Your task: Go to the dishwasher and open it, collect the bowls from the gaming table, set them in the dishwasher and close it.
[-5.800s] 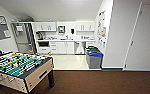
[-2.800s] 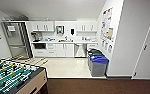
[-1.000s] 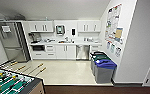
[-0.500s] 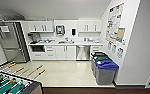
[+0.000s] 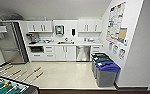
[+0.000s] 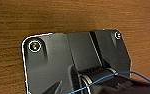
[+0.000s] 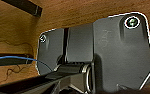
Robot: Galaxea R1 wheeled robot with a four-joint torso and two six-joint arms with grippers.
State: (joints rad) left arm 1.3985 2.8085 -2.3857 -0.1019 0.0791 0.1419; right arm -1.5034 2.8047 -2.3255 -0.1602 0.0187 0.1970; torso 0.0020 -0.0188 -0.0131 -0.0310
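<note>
The steel-fronted dishwasher (image 5: 83,53) stands closed under the far counter.

head view: high, wide-angle, faces forward and down into a kitchenette; dishwasher (image 5: 82,53) far at the back wall, bins (image 5: 105,71) nearer on the right, foosball table (image 5: 8,86) close at the lower left corner. left wrist view: close above a wood floor (image 6: 66,15). right wrist view: close above the same kind of wood floor (image 7: 73,12).

Pale kitchen floor (image 5: 63,75) carries three lidded bins (image 5: 104,71) beside the right wall.
</note>
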